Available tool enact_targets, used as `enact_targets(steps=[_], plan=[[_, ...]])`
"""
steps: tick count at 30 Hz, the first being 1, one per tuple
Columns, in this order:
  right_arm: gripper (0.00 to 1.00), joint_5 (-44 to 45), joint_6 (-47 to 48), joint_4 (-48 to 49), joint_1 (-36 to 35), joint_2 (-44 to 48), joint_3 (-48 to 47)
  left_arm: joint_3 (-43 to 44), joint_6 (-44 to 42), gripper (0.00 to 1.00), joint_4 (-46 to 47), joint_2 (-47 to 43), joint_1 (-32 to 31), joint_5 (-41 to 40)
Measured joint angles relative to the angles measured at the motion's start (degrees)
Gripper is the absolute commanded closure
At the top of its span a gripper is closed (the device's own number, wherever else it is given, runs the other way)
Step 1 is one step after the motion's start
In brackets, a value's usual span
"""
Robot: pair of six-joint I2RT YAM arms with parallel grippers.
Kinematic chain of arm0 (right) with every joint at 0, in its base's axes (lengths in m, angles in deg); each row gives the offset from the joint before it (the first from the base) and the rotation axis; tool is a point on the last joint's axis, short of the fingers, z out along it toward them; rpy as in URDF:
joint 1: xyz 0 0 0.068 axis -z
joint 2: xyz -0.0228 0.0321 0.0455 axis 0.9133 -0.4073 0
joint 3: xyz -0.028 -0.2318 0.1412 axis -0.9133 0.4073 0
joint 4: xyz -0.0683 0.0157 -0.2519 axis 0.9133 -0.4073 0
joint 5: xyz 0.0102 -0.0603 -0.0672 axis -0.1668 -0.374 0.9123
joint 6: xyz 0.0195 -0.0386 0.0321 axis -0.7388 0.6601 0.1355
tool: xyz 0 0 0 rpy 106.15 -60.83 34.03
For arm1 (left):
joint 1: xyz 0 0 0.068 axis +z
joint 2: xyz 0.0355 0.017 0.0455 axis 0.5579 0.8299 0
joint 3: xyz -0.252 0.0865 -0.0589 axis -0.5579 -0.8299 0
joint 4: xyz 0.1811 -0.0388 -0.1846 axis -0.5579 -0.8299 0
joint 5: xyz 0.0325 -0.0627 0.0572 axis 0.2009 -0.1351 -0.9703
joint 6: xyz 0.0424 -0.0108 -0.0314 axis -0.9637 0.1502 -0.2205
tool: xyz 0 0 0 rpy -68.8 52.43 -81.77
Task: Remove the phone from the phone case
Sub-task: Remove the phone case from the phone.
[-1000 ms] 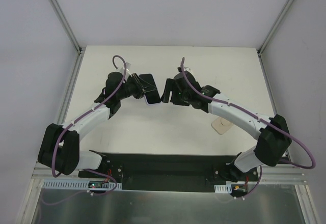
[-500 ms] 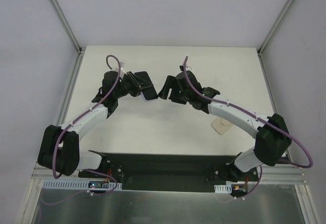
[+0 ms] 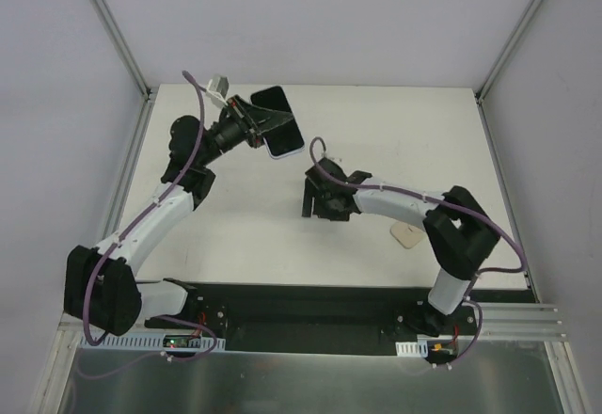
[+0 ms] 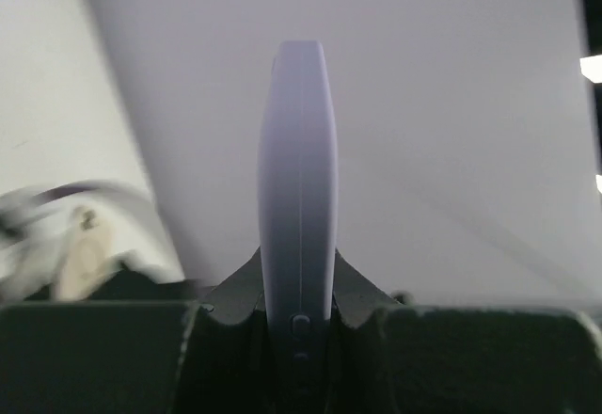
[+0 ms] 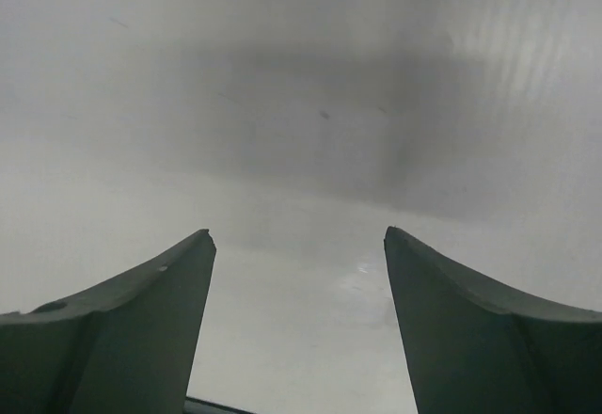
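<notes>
Above the table [image 3: 235, 235], left jaws clamp the phone [image 3: 278, 122], long axis crosswise to the fingers; right jaws apart.

The left gripper [image 4: 298, 294] is clamped on a pale lavender phone [image 4: 298, 179], seen edge-on and standing upright from 6 o'clock toward 12. Dark fingers [image 4: 235, 294] press both of its faces. Two side buttons [image 4: 299, 323] sit low on the edge. A blurred beige shape [image 4: 83, 256] lies at 8 o'clock.
</notes>
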Motion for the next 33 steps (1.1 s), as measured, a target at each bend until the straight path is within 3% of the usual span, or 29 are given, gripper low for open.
enact_targets(steps=[4,8,14,25,33], plan=[[0.24,2.8,1.5,-10.4,-2.1,-5.6,2.2,7.9,1.9,1.0,8.4,-5.2,-0.7,4.1],[0.24,3.9,2.0,-13.0,-2.1,-2.2,2.4,9.1,2.1,1.0,12.9,-9.1,-0.7,6.2],[0.24,3.5,2.4,-13.5,-0.2,8.7,2.9,7.3,2.1,1.0,12.7,-7.3,-0.7,8.7],[0.23,-2.3,3.4,-3.4,5.0,34.8,3.5,4.3,3.5,1.0,10.8,-4.9,-0.7,11.8],[0.23,-11.1,2.7,3.5,5.0,33.5,0.9,3.6,4.4,1.0,11.8,-4.0,-0.7,12.2]])
